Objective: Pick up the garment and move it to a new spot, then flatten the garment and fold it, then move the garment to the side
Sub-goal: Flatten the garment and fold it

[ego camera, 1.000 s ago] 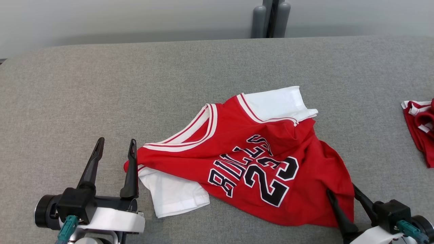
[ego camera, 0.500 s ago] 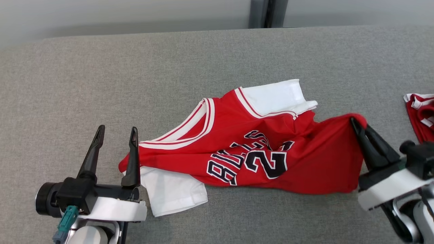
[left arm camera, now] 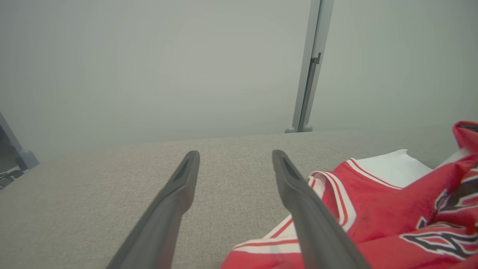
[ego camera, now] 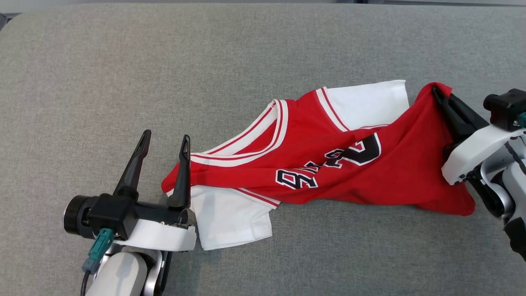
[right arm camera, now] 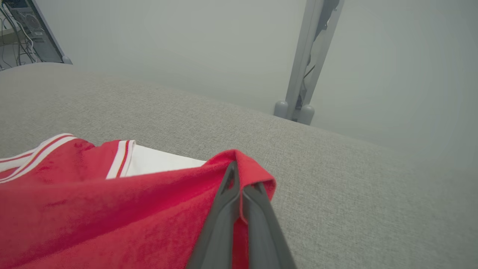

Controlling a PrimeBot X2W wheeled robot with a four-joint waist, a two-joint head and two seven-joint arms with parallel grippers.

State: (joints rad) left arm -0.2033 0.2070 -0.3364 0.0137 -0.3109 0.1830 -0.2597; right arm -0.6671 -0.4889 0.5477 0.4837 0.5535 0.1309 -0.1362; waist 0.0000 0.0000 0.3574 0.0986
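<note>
Your right tool [ego camera: 438, 92] is pinched shut on a red fold of the jersey [ego camera: 328, 164] near its hem and holds that corner raised off the grey surface [ego camera: 164, 61]. The rest of the cloth lies on the surface, right of centre. Your left tool [ego camera: 166, 135] stands wide and holds nothing. Its inner finger is just beside the shoulder end; you cannot tell whether it touches.

Expect light, limp knit. It should sag, drag and bunch rather than keep a shape, and a one-corner hold may let it twist. A second pinch at the striped neckline or shoulder, close to the left tool, looks the better hold.

The long axis runs across the surface, neck toward the left tool and hem toward the right tool and slightly farther away. The printed front is up and creased, with a near sleeve [ego camera: 230, 218] and a far sleeve [ego camera: 365, 102].
</note>
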